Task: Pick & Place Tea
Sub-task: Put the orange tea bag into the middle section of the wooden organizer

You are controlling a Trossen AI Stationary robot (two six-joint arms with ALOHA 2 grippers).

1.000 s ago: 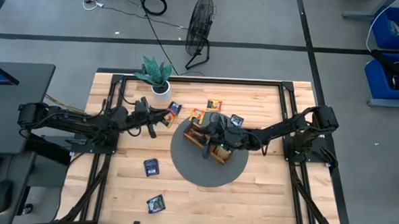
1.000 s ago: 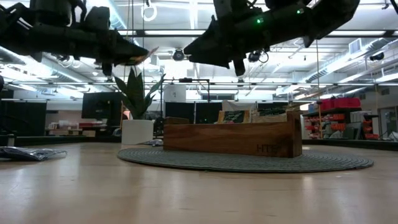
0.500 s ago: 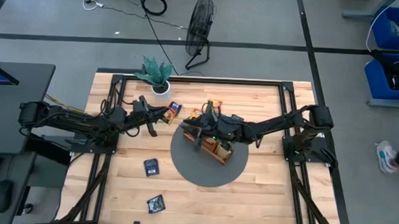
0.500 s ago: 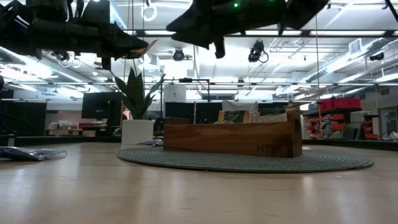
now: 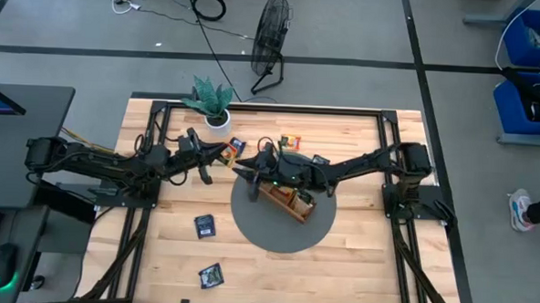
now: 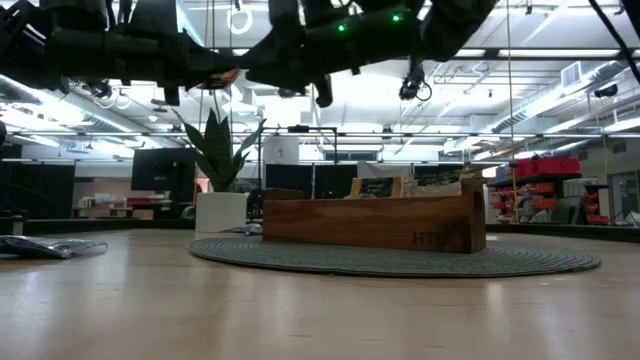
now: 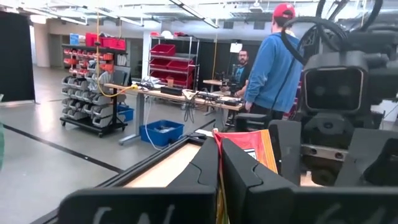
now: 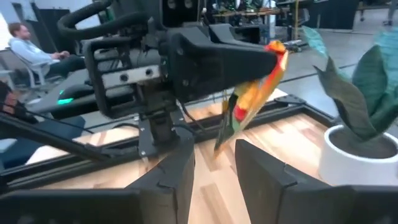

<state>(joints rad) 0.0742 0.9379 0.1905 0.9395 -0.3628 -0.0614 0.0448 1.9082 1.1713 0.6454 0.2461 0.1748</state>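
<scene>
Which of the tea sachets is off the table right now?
The orange sachet, pinched in the shut left tool and held in the air facing the open right tool. The dark sachets lie flat on the table.

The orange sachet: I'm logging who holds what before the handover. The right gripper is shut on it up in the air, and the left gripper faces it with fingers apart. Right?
Wrong arm. The left gripper is shut on the orange sachet, held up in the air; the right gripper faces it with fingers apart. The right wrist view shows this, and the left wrist view shows the sachet pinched between that arm's own fingers.
</scene>
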